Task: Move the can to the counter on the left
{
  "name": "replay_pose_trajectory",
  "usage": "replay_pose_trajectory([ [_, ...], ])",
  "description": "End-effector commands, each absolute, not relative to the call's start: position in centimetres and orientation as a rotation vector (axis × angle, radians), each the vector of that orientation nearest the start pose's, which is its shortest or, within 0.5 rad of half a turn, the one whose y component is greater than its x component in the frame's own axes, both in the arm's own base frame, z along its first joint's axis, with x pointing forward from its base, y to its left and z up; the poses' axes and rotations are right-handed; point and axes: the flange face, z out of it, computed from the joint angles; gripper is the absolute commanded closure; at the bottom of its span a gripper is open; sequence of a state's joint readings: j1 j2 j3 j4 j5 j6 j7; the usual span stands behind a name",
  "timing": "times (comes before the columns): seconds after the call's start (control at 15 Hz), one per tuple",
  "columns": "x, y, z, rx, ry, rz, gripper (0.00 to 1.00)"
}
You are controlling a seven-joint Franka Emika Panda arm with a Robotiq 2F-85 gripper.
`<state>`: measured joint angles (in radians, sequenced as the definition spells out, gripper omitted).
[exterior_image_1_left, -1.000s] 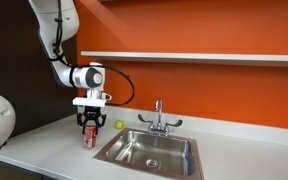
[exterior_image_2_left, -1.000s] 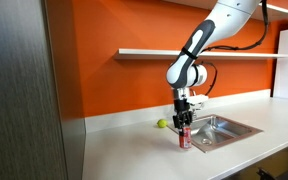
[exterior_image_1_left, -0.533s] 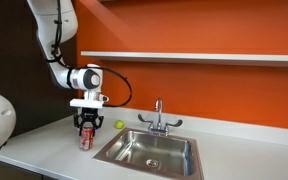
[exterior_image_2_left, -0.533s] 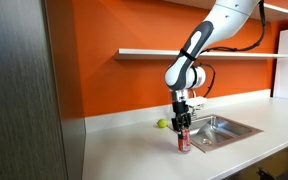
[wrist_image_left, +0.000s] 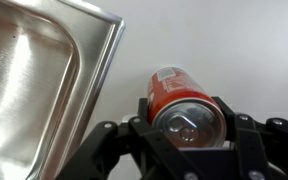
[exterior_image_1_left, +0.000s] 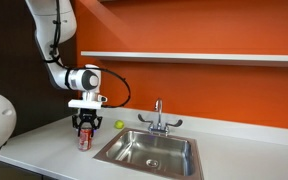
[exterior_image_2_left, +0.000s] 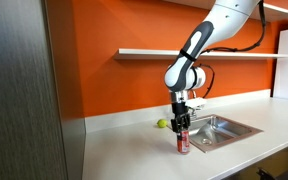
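Left of the sink, at the table (contact unclear): can upright, clamped by the end effector. Transfer seemingly done; left: set down if not yet down, release, withdraw.

pale counter; red can upright just beside sunken sink; yellow-green ball apart behind can

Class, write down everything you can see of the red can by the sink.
The can is a small red cylinder with pale markings and a silvery, tabbed top, metal by its look. It stands upright, clasped near its top from above between the fingers of the gripper. It is at the light counter, just beside the rim of the steel sink. Whether its base touches the counter cannot be told.
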<state>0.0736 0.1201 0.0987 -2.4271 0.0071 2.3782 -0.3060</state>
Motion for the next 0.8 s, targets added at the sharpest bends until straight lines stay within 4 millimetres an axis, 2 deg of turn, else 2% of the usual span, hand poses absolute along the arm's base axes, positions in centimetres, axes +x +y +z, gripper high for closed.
replay_pose_trajectory([
  [0.0,46.3,8.0,24.9,-3.016,-0.733,0.226,0.12],
  [0.07,46.3,7.9,24.8,-3.017,-0.736,0.228,0.11],
  [0.2,46.3,7.8,24.8,-3.020,-0.732,0.235,0.01],
  [0.53,46.2,7.6,25.6,-3.028,-0.726,0.265,0.00],
  [0.73,46.1,7.9,26.7,-3.038,-0.737,0.257,0.00],
])
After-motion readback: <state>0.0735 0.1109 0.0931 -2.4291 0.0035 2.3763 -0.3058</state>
